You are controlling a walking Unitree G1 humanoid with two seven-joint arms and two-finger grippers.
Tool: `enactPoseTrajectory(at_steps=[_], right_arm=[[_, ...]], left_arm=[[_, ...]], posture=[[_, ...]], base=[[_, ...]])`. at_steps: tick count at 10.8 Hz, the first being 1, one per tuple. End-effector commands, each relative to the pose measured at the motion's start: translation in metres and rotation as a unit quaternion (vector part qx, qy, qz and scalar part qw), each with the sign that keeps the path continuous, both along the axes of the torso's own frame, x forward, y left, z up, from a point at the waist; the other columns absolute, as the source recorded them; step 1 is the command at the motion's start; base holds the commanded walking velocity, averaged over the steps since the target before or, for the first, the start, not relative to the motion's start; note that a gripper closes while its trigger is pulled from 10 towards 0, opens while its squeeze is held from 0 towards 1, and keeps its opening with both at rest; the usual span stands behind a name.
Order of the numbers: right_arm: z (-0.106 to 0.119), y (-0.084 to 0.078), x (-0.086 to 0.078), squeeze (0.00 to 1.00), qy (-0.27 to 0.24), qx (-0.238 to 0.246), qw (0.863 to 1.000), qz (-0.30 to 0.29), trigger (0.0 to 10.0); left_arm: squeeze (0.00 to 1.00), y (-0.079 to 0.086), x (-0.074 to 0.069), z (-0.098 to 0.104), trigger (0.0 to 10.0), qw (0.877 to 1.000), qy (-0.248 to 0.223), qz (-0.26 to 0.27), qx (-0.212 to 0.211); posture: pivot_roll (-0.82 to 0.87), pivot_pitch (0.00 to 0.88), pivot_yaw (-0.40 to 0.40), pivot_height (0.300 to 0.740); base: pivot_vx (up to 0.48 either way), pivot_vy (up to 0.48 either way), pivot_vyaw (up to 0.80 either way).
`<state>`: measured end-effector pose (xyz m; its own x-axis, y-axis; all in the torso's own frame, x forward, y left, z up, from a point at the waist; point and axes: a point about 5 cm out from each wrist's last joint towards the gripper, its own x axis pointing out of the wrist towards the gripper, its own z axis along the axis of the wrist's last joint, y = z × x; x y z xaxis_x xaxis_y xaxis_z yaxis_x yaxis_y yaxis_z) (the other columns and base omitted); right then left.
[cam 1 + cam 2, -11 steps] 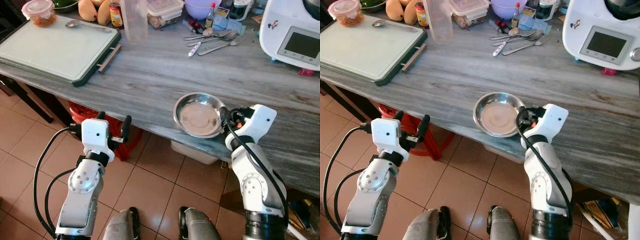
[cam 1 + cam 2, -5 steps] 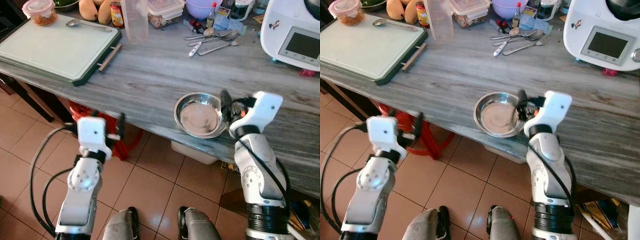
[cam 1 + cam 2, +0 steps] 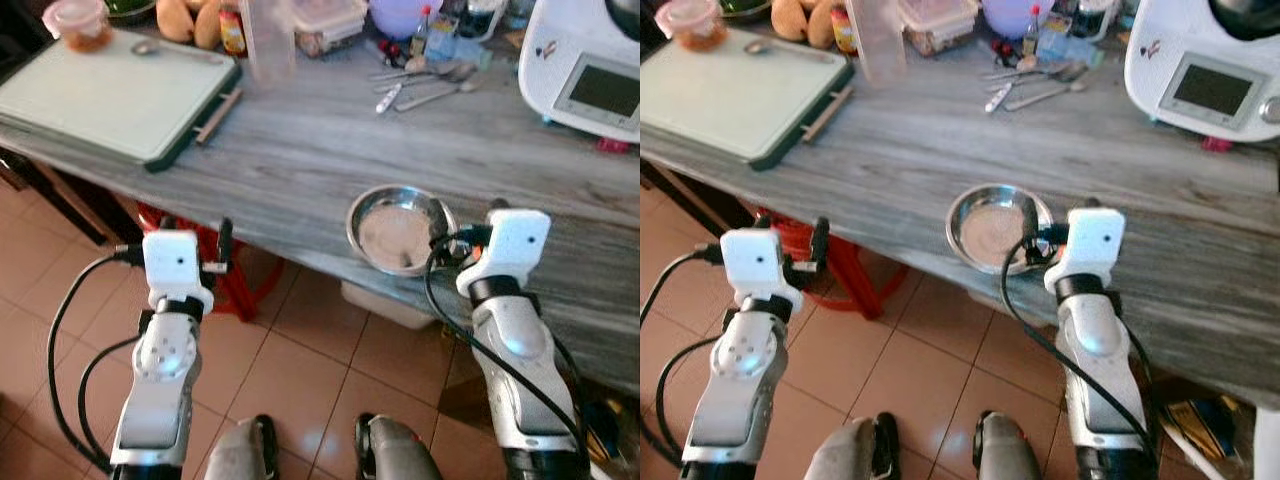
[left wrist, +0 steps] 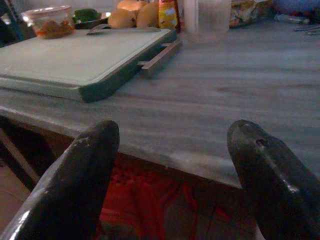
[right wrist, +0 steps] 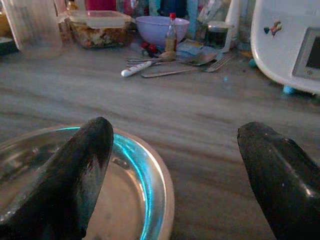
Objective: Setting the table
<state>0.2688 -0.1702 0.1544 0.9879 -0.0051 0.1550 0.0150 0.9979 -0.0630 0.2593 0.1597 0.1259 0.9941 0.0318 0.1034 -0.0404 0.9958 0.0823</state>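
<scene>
A long grey stone-patterned counter (image 3: 300, 150) is running across the head views, and below its near edge a floor of reddish-brown tiles (image 3: 320, 370) is showing. Under the counter something red (image 3: 240, 280), perhaps a stool or a crate, is sitting in shadow; the blur is making it hard to tell which.

At the counter's far right a white kitchen appliance with a small screen (image 3: 590, 70) is standing. At the far left a large pale cutting board with a dark green rim (image 3: 110, 95) is lying flat, a spoon (image 3: 175, 50) resting on its far end and a lidded food tub (image 3: 80, 22) at its corner. A clear plastic jug (image 3: 875, 40) is standing just beside the board. Loose cutlery (image 5: 175, 62) is lying near a purple bowl (image 5: 155, 30) and a food container (image 5: 97, 27) along the back.

The steel plate (image 3: 398, 228) is sitting on the counter at its near edge, right way up. The right gripper (image 5: 175, 170) is hovering at the plate's right rim with its fingers spread wide, one finger over the dish and the other over bare counter, grasping nothing.

The left gripper (image 4: 172, 175) is hovering just off the counter's near edge, well apart from the plate, fingers parted and empty.
</scene>
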Motion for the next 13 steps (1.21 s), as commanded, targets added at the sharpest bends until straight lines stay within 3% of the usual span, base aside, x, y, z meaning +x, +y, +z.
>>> enactPoseTrajectory(at_steps=[1,3,7,10,13], right_arm=[[0.0033,0.0023,-0.0021,0.0,-0.01,-0.008,1.0,0.007,10.0],[0.0087,0.008,0.0048,0.0,-0.023,-0.033,0.999,0.03,10.0],[0.0051,0.0083,0.0035,0.0,-0.021,-0.036,0.999,0.03,10.0],[0.0034,0.0053,0.0047,0.0,-0.015,-0.023,0.999,0.021,10.0],[0.0019,0.005,0.0043,0.0,-0.01,-0.023,0.999,0.02,10.0]], left_arm=[[0.0,0.0048,-0.0024,-0.0001,10.0,1.0,0.0,0.013,0.004],[0.0,0.0024,0.0029,0.0013,10.0,1.0,-0.006,0.013,-0.004],[0.0,0.0013,0.0001,-0.0017,10.0,1.0,0.002,0.004,-0.007],[0.0,0.0019,0.0022,-0.0013,10.0,1.0,0.003,0.0,-0.004],[0.0,0.0008,0.0001,-0.0038,10.0,1.0,0.008,-0.004,-0.006]], posture=[[-0.04,0.153,0.013,0.74],[-0.05,0.131,0.004,0.74],[-0.04,0.132,0.004,0.74],[-0.05,0.136,0.005,0.74],[-0.05,0.142,-0.002,0.74]], base=[[0.0,0.0,0.0],[0.0,0.0,0.0],[0.0,0.284,0.73],[0.0,0.426,0.0],[0.0,0.428,-0.8]])
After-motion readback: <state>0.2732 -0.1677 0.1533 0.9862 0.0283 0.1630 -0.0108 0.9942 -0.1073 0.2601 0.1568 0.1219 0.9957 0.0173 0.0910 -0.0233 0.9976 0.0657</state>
